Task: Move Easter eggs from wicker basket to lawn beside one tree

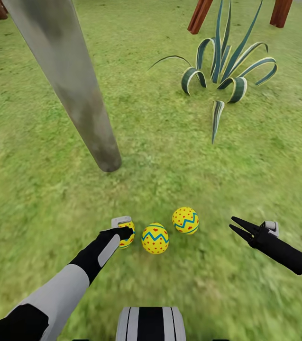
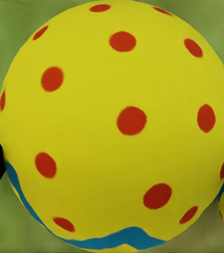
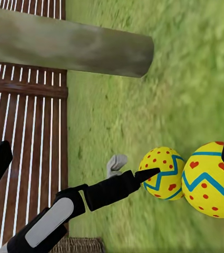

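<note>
Your left tool is clenched around the third Easter egg, low centre-left of the head frame, at the lawn. Two eggs lie beside it, below the tree. Your right tool hangs released, lower right. Eggs look rigid, smooth, roll-prone: grip across the widest girth.

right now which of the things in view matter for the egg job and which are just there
Part of the job:
- egg in the left gripper
- middle egg on the grass
- right egg on the grass
- tree trunk
- lawn
- left gripper, closed on its egg
- right gripper, open and empty

Just there:
- spiky striped plant
- wooden posts
- slatted wooden fence
</note>
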You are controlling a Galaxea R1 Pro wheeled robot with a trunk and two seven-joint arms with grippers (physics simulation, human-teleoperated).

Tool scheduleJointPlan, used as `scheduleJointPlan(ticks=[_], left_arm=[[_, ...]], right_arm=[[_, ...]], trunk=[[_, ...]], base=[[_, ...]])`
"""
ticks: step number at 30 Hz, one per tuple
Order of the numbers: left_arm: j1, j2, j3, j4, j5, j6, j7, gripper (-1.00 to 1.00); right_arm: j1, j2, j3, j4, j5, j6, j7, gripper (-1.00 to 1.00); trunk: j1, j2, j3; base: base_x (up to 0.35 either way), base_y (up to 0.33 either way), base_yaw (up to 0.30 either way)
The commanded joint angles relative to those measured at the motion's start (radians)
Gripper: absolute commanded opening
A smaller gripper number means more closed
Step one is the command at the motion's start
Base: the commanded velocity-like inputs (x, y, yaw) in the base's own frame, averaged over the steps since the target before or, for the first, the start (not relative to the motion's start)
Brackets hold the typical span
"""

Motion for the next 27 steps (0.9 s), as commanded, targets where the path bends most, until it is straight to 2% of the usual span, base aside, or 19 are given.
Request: scheduleJointPlan(ticks=[1,10,27], left_arm=[[0.0,0.001,-0.005,0.006,0.014,0.001,0.007,1.0],[0.0,0.001,-0.005,0.006,0.014,0.001,0.007,1.0],[-0.001,0.001,-0.005,0.007,0.014,0.002,0.007,1.0]], right_arm=[[-0.001,0.0,-0.001,0.0,0.004,0.003,0.005,1.0],[-0.001,0.0,-0.001,0.0,0.005,0.003,0.005,1.0],[-0.001,0.0,-0.001,0.0,0.005,0.003,0.005,1.0]], trunk=[[0.0,0.0,-0.001],[0.0,0.0,-0.001],[-0.007,0.004,0.065]], base=[[0.0,0.0,0.0],[0.0,0.0,0.0],[0.0,0.0,0.0]])
